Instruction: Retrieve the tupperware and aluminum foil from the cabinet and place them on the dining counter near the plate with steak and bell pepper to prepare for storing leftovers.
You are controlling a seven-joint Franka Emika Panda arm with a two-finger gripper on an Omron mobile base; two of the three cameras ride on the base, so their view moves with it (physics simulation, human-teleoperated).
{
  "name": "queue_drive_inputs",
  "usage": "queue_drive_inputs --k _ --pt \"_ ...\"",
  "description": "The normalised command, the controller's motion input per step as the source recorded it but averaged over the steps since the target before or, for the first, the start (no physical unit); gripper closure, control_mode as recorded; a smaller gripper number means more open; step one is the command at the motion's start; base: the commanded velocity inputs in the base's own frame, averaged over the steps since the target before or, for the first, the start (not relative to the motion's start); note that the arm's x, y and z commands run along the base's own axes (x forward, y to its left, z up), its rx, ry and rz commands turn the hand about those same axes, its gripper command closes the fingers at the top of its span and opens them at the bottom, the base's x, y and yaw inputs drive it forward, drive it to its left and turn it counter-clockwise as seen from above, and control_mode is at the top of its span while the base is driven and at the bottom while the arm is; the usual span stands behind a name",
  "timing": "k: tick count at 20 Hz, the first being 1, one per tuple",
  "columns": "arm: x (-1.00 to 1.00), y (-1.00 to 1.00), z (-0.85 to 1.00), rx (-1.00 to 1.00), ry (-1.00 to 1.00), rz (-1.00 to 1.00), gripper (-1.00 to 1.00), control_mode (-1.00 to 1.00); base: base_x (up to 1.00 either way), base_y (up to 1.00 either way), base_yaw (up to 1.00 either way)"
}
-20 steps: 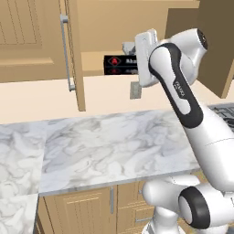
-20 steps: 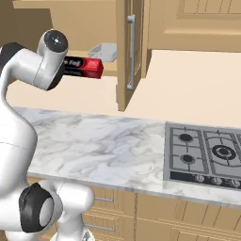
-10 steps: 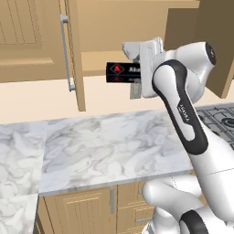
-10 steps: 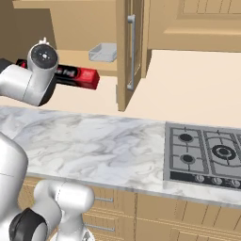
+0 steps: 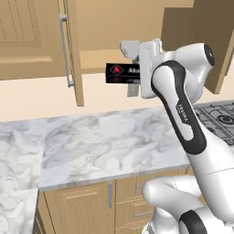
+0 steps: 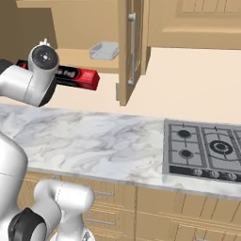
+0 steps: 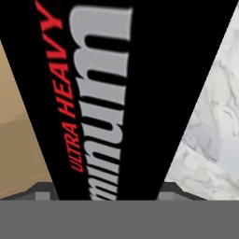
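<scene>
**Foil box lifted out of the wall cabinet and swinging away**

A light-wood wall cabinet with panelled doors and a long silver bar handle hangs open above a white-grey marble counter that carries a black gas hob at its right end; this is the hob counter, not the dining counter, so the carrying leg of the task is yet to come; the white robot arm with dark joints has swung across over the last second, and the box it carries has come with it, now hanging in the air in front of the cabinet opening and above the marble, clear of the shelf; the hand is closed on the aluminum foil, a long slim black box with red ends and a red triangle logo, which lies roughly level, its red end pointing toward the open door in the right base view; the close view along the hand shows grey and red lettering running up the black box; the tupperware, a shallow pale grey-white plastic container with rounded corners, still sits on the cabinet's lower shelf, untouched; so one item is out, and the other remains to be fetched.
</scene>
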Motion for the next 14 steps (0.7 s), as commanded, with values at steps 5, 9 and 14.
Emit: queue_drive_inputs --k 5,9,14 --pt "0.00 0.00 0.00 0.00 0.00 0.00 1.00 1.00 -0.98 0.00 -0.06" --pt "0.00 0.00 0.00 0.00 0.00 0.00 1.00 1.00 -0.99 0.05 -0.09" --pt "0.00 0.00 0.00 0.00 0.00 0.00 1.00 1.00 -0.83 -0.11 -0.38"
